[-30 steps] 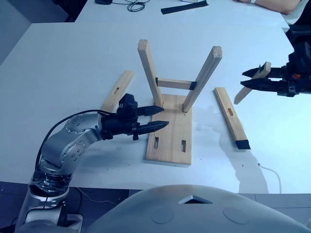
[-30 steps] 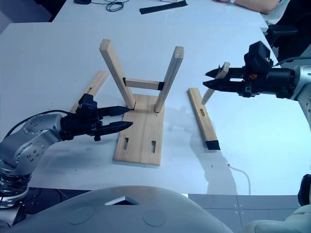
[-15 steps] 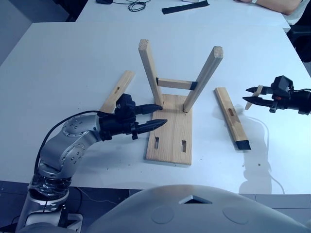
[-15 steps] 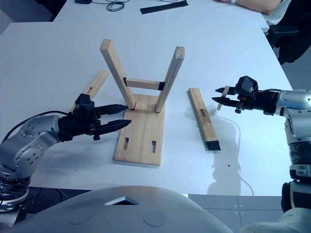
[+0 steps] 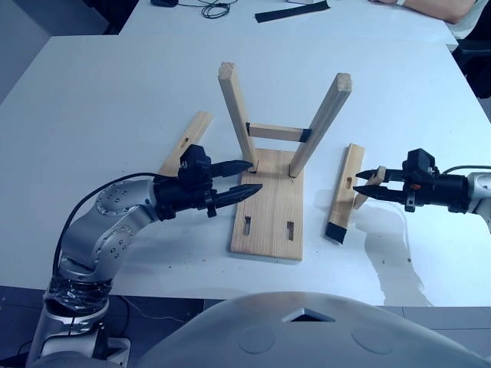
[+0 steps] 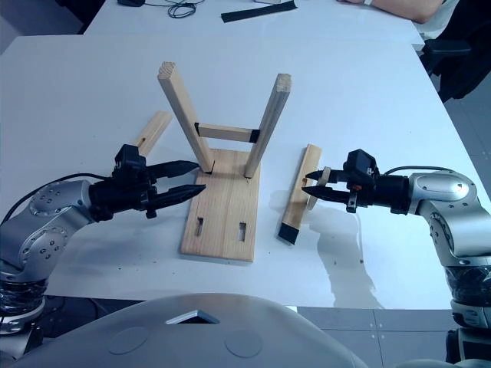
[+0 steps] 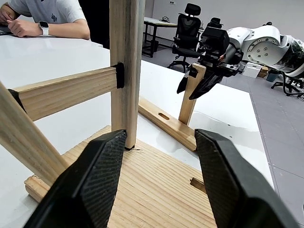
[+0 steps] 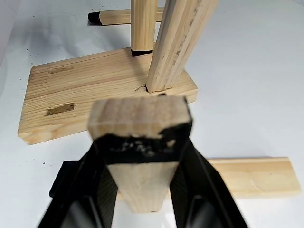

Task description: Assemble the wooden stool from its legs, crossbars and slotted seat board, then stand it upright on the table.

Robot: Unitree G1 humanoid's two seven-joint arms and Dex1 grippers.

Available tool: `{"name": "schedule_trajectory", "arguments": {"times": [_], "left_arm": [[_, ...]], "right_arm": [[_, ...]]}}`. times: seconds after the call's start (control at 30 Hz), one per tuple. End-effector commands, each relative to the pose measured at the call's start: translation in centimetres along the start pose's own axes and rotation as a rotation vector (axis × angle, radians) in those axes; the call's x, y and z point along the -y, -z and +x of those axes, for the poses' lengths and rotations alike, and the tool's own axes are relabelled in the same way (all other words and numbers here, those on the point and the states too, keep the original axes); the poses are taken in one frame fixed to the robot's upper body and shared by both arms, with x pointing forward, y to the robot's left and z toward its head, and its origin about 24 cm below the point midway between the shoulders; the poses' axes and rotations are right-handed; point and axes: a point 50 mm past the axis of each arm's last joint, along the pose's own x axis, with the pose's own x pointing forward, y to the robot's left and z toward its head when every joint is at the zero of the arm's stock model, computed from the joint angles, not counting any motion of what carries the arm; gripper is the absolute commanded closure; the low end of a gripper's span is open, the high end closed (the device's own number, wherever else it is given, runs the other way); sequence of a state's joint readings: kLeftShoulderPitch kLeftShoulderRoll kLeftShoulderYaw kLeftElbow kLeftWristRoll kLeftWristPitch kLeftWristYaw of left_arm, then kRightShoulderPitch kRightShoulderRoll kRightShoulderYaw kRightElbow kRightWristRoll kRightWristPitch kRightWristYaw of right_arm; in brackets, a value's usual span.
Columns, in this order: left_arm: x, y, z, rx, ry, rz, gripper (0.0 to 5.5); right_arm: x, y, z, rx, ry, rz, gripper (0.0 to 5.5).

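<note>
- Your seat board (image 5: pixel 268 211) lies flat mid-bench, with two legs (image 5: pixel 236 115) and a fitted crossbar (image 5: pixel 275 132) standing in it.
- Your left gripper (image 5: pixel 256 175) is at the board's 9 o'clock edge, fingers spread.
- Your right gripper (image 5: pixel 355 185) is at the board's 3 o'clock, fingers pinching a short crossbar piece (image 5: pixel 376 176) just beside a loose leg (image 5: pixel 343 192).
- A second loose leg (image 5: pixel 185 142) lies at 10 o'clock.

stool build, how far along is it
Roughly halfway. Done: two legs stand in the seat board, joined by a crossbar. In hand: the right gripper holds a short wooden piece beside a loose leg; the left gripper is open by the board. Left: two empty slots, a second loose leg, then turning the stool upright.
</note>
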State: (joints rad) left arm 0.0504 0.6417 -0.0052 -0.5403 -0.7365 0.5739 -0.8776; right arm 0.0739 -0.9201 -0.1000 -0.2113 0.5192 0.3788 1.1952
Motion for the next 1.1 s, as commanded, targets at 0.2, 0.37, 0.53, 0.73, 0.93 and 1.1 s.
{"name": "schedule_trajectory", "arguments": {"times": [0.2,0.37,0.53,0.73,0.93,1.1], "left_arm": [[-0.1,-0.4,-0.2,-0.012,0.006,0.022,2.85],[-0.2,-0.5,0.0,-0.006,0.008,0.027,2.85],[-0.3,-0.7,0.1,-0.005,0.018,0.031,2.85],[-0.4,-0.9,0.3,-0.004,0.024,0.036,2.85],[-0.5,-1.0,0.3,0.002,0.023,0.037,2.85],[-0.5,-1.1,0.3,0.004,0.025,0.038,2.85]], "right_arm": [[0.1,-2.6,-0.2,0.109,0.019,0.015,4.19],[2.1,-2.7,-0.1,0.108,0.099,-0.045,4.19],[2.6,-2.1,0.7,0.125,0.108,-0.044,4.19],[2.8,-0.5,1.2,0.085,0.108,-0.042,4.19],[3.1,-0.1,1.2,0.071,0.109,-0.050,4.19],[2.8,-0.2,1.6,0.078,0.089,-0.057,4.19]]}}
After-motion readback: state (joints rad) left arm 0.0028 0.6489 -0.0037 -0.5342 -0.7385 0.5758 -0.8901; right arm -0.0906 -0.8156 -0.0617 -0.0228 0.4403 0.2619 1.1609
